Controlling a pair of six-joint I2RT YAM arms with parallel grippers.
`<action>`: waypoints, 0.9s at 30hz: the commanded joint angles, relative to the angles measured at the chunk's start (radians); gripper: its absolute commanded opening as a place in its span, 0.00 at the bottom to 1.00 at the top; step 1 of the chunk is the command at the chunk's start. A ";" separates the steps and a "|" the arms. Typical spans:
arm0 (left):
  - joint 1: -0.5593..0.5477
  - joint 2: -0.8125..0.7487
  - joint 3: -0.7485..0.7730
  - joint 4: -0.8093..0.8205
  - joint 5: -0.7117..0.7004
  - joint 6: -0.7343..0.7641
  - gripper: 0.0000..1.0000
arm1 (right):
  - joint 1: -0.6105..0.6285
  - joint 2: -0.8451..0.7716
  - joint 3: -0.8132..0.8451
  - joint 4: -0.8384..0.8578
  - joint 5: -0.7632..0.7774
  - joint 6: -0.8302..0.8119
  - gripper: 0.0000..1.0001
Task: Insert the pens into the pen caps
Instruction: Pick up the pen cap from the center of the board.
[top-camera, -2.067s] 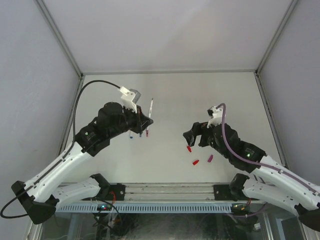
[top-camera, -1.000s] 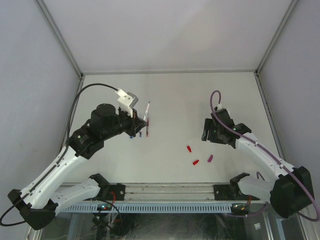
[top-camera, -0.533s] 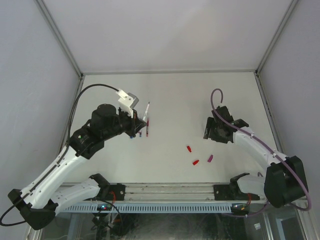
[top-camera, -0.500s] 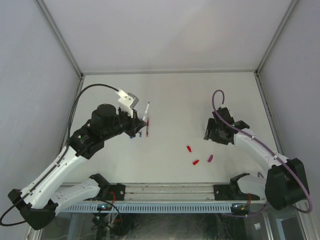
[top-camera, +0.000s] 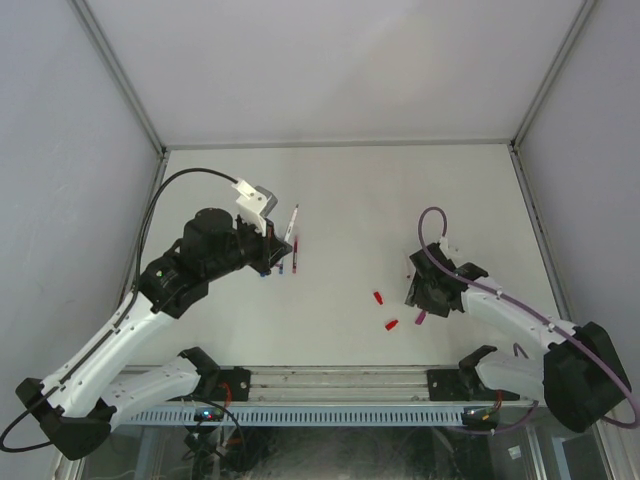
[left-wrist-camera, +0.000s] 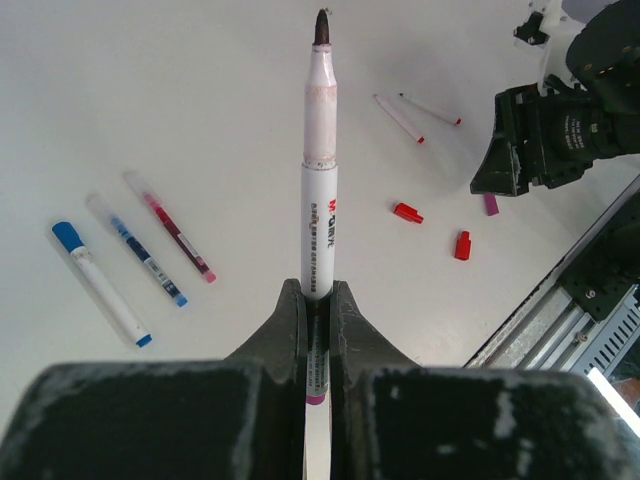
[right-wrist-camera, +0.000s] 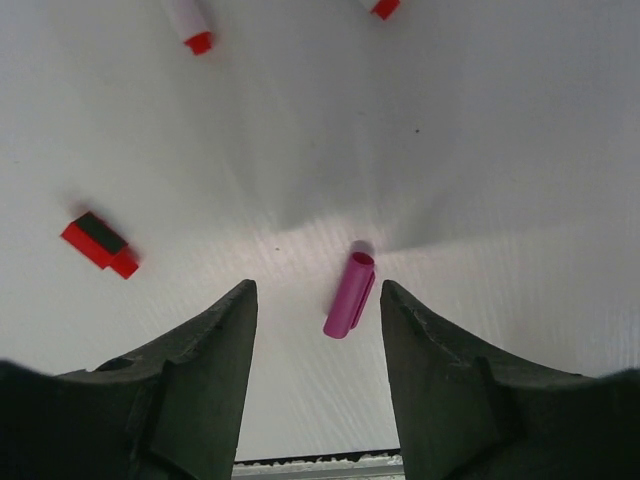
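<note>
My left gripper (top-camera: 277, 243) is shut on a white pen (left-wrist-camera: 319, 190) with a magenta rear end, its dark tip pointing away, held above the table (top-camera: 340, 200). The fingers (left-wrist-camera: 292, 310) clamp its barrel. My right gripper (top-camera: 421, 300) is open and hangs low over a magenta cap (right-wrist-camera: 349, 295), which lies on the table between the fingers (right-wrist-camera: 215, 340), nearer the right one. That cap also shows in the top view (top-camera: 419, 318). Two red caps (top-camera: 378, 297) (top-camera: 391, 324) lie left of it; one shows in the right wrist view (right-wrist-camera: 100, 244).
Three more pens lie under my left gripper: a blue-capped one (left-wrist-camera: 100, 283), a blue one (left-wrist-camera: 148, 258) and a magenta one (left-wrist-camera: 170, 226). Two thin red-tipped pens (left-wrist-camera: 398, 118) (left-wrist-camera: 432, 108) lie by the right arm. The metal rail (top-camera: 330, 380) runs along the near edge.
My right gripper has moved toward the near edge and now sits over the magenta cap. My left gripper holds the pen in the same place.
</note>
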 joint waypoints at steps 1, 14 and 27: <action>0.005 -0.018 -0.025 0.030 -0.004 0.018 0.00 | 0.006 0.043 -0.008 0.030 0.016 0.058 0.49; 0.005 -0.029 -0.030 0.039 -0.011 0.018 0.00 | 0.022 0.139 -0.018 0.046 -0.038 0.048 0.43; 0.005 -0.033 -0.028 0.035 -0.045 0.026 0.00 | 0.032 0.069 -0.042 0.052 -0.021 0.035 0.11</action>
